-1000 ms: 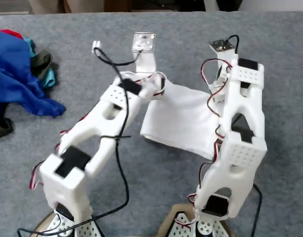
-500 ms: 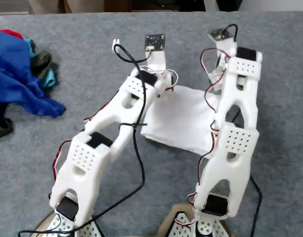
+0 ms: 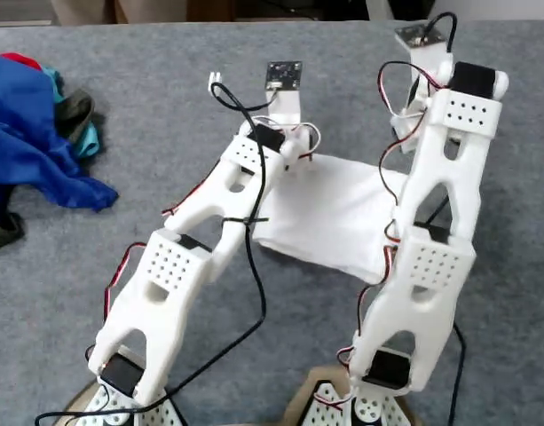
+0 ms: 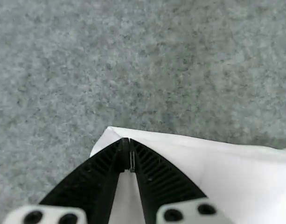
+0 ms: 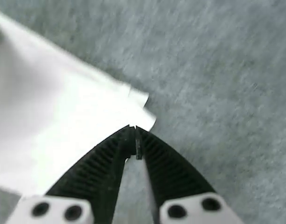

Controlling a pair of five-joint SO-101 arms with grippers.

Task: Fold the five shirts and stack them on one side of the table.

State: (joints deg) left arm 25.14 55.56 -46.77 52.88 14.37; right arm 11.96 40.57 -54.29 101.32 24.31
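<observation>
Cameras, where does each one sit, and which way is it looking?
High view: fixed above the table, looking down on the white shirt and the coloured shirt pile; the left arm and right arm show.
Left wrist view: on the left arm's wrist, looking along its black jaws, shut on a shirt corner.
Right wrist view: on the right arm's wrist, looking along its jaws, shut near another corner.
Shared: all three see the white shirt.
</observation>
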